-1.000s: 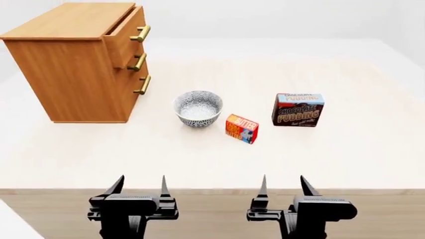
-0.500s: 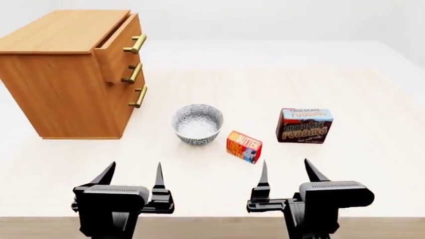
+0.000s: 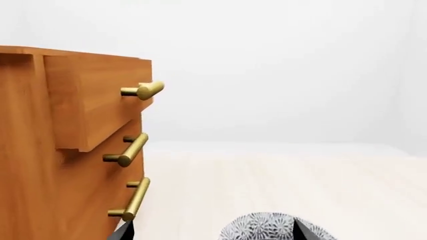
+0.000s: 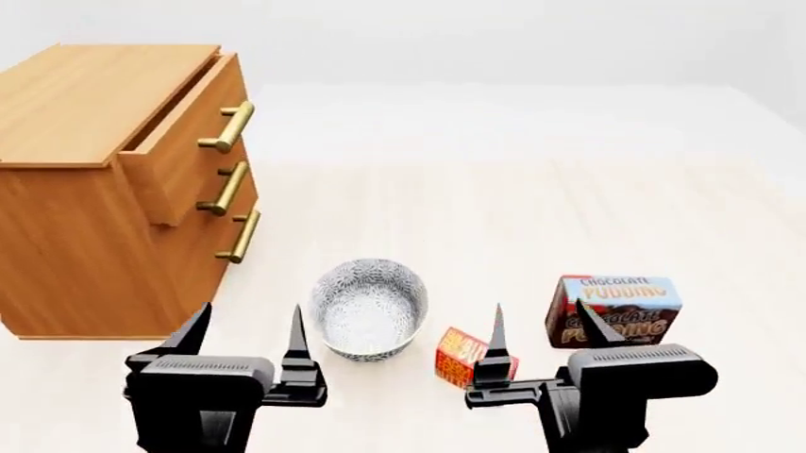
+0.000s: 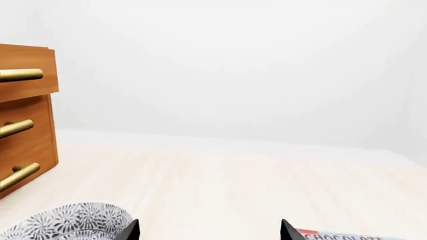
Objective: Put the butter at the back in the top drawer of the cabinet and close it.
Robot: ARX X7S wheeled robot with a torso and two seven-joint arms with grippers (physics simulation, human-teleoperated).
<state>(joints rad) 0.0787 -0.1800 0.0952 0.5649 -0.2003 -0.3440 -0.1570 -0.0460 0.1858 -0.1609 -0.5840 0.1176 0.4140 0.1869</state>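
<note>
One cabinet (image 4: 89, 189) stands at the upper left of the head view on a pale wooden table (image 4: 504, 208), and it has three drawers, each with one brass bar handle, so three handles in all. The top drawer (image 4: 176, 156) is pulled partly out, its front standing forward of the two below it; the left wrist view shows the same overhang from the side. One patterned grey-and-white bowl (image 4: 369, 309) sits in the lower middle of the head view, near the cabinet's foot but apart from it. Two boxes lie to the right of the bowl. The nearer one is the butter (image 4: 456, 355), a small red-and-orange box just right of the bowl and partly hidden behind a finger of the right gripper (image 4: 545, 330); its lettering is too covered to read here. The other is a larger dark box (image 4: 614, 310) at the lower right, lettered "CHOCOLATE PUDDING", with its lower part hidden by the same gripper. The word "CHOCOLATE" also shows at the bottom edge of the right wrist view. The left gripper (image 4: 248, 330) stands at the lower left of the head view, in front of the bowl. Both grippers have their two pointed fingers spread wide and hold nothing.
</note>
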